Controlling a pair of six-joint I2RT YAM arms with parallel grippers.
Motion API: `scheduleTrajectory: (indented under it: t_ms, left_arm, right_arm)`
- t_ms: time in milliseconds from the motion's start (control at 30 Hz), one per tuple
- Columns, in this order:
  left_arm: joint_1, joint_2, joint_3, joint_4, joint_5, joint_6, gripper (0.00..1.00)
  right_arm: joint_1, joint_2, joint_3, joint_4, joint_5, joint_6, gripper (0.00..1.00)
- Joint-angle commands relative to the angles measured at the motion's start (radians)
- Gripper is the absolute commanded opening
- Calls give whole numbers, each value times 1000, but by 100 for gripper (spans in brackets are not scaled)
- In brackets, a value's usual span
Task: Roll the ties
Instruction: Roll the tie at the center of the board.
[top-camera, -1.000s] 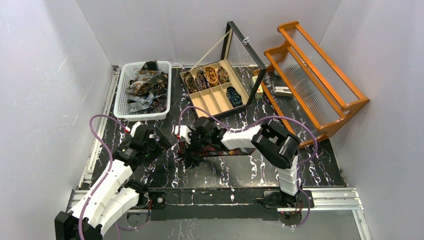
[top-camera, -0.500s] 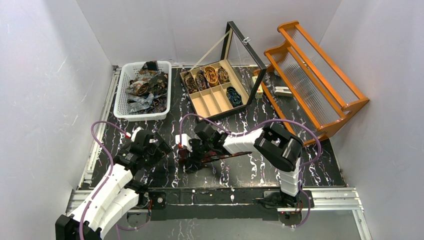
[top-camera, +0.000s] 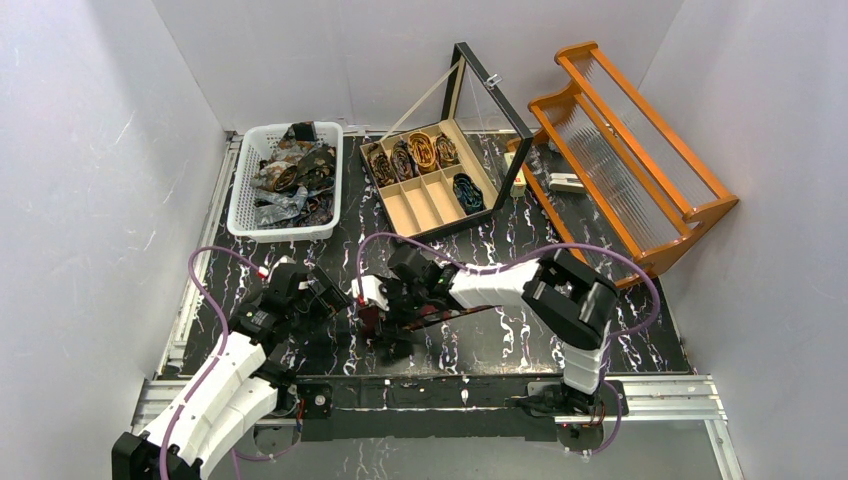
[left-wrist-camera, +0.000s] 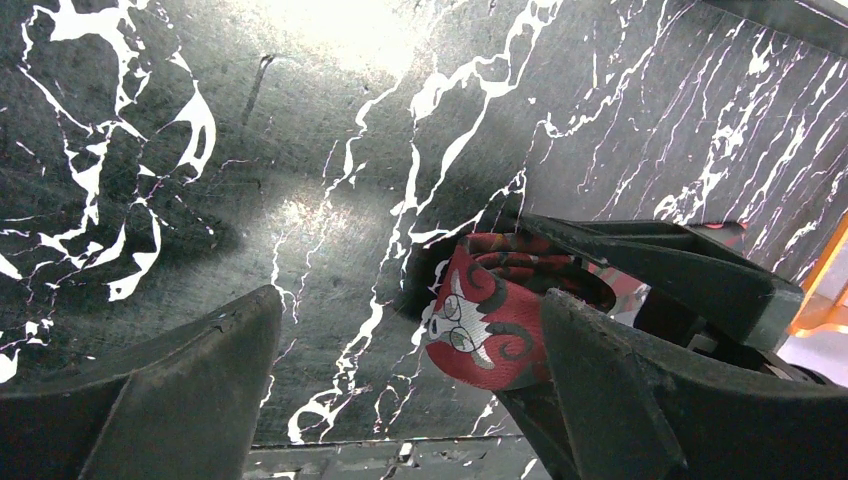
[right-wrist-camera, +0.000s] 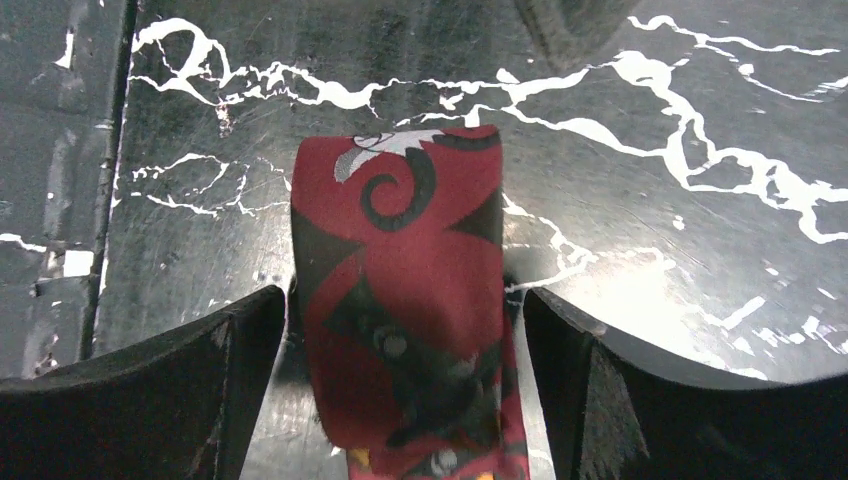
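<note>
A red tie with black swirls (right-wrist-camera: 400, 290) lies on the black marbled table, partly rolled at its end (left-wrist-camera: 490, 325). In the top view its flat strip (top-camera: 455, 312) runs right from the roll, under the right arm. My right gripper (right-wrist-camera: 402, 295) is open and straddles the roll, with a narrow gap on each side. My left gripper (left-wrist-camera: 408, 300) is open just left of the roll, and its right finger (left-wrist-camera: 640, 400) is close beside the fabric. From above, the left gripper (top-camera: 325, 300) and the right gripper (top-camera: 385, 325) face each other near the table's front.
A white basket (top-camera: 240, 200) at the back left holds a heap of loose ties (top-camera: 290, 175). A wooden compartment box (top-camera: 425, 205) with a raised glass lid holds several rolled ties (top-camera: 420, 152). An orange wooden rack (top-camera: 630, 150) stands at the right.
The right jaws spread a little wider. The right gripper slid slightly toward the front edge. The left gripper edged right toward the roll.
</note>
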Motion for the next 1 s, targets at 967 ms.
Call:
scheduleTrajectory:
  t_ms: [967]
  left_arm:
    - [7,-29,-51,71,92,18,98]
  right_arm:
    - [-125,-245,-66,-130,209,1318,59]
